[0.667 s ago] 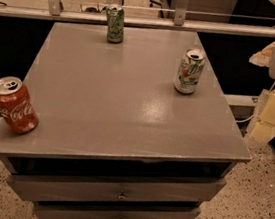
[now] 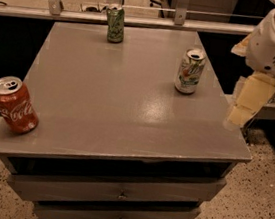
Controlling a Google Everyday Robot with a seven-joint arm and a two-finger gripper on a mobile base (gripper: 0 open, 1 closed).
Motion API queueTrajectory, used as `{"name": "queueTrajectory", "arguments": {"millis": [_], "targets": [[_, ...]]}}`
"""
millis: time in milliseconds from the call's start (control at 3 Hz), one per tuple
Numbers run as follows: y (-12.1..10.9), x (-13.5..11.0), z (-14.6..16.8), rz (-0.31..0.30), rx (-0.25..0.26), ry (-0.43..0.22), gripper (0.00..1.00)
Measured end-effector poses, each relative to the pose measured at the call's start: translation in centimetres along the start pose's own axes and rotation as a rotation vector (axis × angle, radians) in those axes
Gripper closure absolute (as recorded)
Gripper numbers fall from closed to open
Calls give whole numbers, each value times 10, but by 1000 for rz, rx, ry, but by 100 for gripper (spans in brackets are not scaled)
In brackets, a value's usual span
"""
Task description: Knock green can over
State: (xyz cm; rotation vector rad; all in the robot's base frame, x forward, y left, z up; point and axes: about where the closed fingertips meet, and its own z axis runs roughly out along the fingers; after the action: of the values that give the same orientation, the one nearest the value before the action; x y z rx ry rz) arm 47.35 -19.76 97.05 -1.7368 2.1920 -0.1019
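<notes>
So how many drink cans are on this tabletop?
3: the green can at the far edge, a white can near the right edge, a red Coca-Cola can at the near-left corner. None looks hidden. The gripper hangs right of the table.

On the tabletop (image 2: 122,109), a red cola can (image 2: 14,105) stands front-left, a white can (image 2: 189,71) near the right edge; the tool (image 2: 246,103) hangs just off that edge.
</notes>
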Motion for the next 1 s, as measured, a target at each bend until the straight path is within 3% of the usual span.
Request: {"name": "queueTrajectory", "arguments": {"millis": [667,1000], "targets": [[-83,-77,51,-31,41,-94,0],[-124,-126,68,-19,62,-204,0]]}}
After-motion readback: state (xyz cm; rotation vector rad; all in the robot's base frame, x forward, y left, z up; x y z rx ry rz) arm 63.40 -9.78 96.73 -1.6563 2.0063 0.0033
